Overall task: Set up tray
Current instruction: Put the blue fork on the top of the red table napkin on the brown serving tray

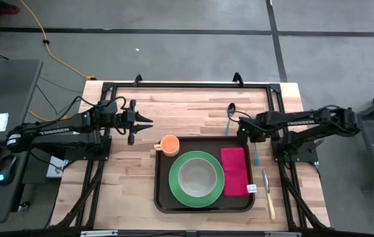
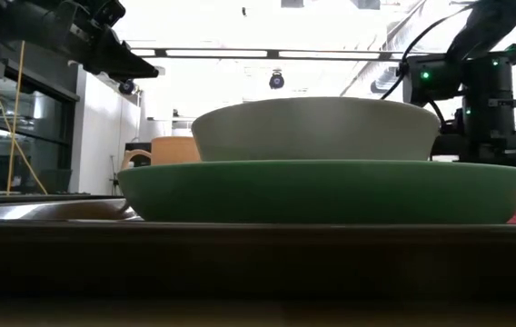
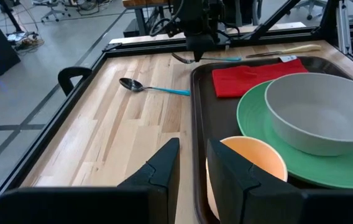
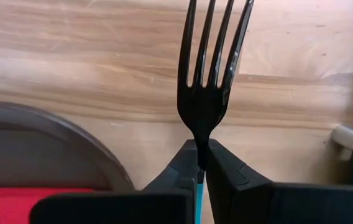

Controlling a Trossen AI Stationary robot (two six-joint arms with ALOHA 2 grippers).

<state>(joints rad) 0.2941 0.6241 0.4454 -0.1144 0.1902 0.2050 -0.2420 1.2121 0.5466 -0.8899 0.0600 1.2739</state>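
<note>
R gripper pinched shut on a dark fork, tines toward 12 o'clock over wood table, w/ tray rim and red napkin at 8 o'clock.

We see a light butcher-block wooden table edged by a black metal frame. Directly on its boards rests a large dark brown rectangular plastic tray with rounded corners, near the front edge. A metal spoon with a light blue handle lies on the wood beyond the tray's far right corner. A table knife with a pale yellow handle lies just right of the tray, parallel to its side.
</note>
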